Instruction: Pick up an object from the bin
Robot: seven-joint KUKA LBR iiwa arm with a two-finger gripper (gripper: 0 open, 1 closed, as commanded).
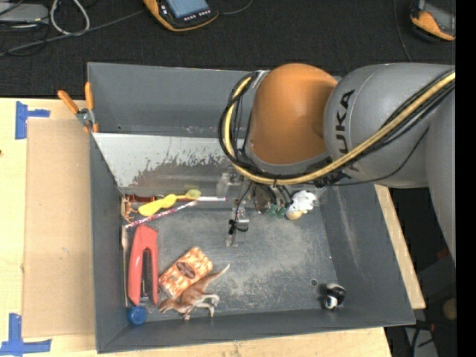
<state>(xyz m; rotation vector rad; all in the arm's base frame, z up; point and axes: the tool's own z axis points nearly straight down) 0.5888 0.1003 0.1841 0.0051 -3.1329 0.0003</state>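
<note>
- The gripper (238, 227) hung over bare floor near the middle of the bin (357, 274). Whether it stood wide or narrow could not be told.
- Nearest was a yellow spoon-shaped toy (167, 203), up and to the left, its long axis pointing roughly toward the gripper.
- A small white toy (301, 205) sat just to the right.
- An orange snack packet (184, 268) and a brown toy dinosaur (195, 296) lay down-left, beside a red stapler (141, 265) that ran along the left wall.

Black matting (297, 21) beyond my work area, grey cables (56, 22) looped at upper left, orange-and-black handheld screen unit (178, 4) lying face up near them, another orange device (435, 17) at upper right, even light.
</note>
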